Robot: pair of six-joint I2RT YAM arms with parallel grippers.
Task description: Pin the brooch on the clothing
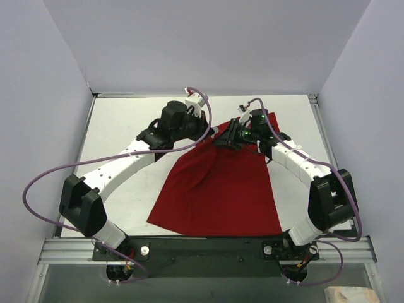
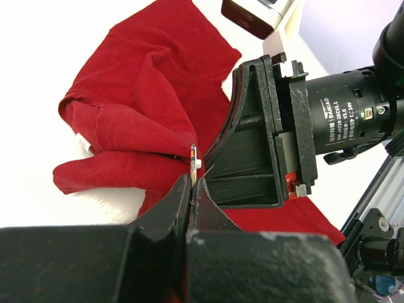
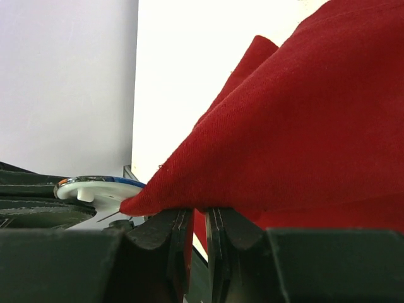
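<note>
The dark red clothing lies spread on the white table, its upper end lifted between the two grippers. My left gripper is shut on the brooch, seen edge-on with its thin pin pointing at the cloth. In the top view the left gripper meets my right gripper head-on and the brooch shows as a small pale disc between their tips. In the right wrist view my right gripper pinches a fold of the clothing, with red fabric in the narrow gap. The brooch sits just left of the fold's tip.
Bare white table shows left of the shirt and behind it. Grey walls enclose three sides. Purple cables loop off both arms. A metal rail runs along the near edge.
</note>
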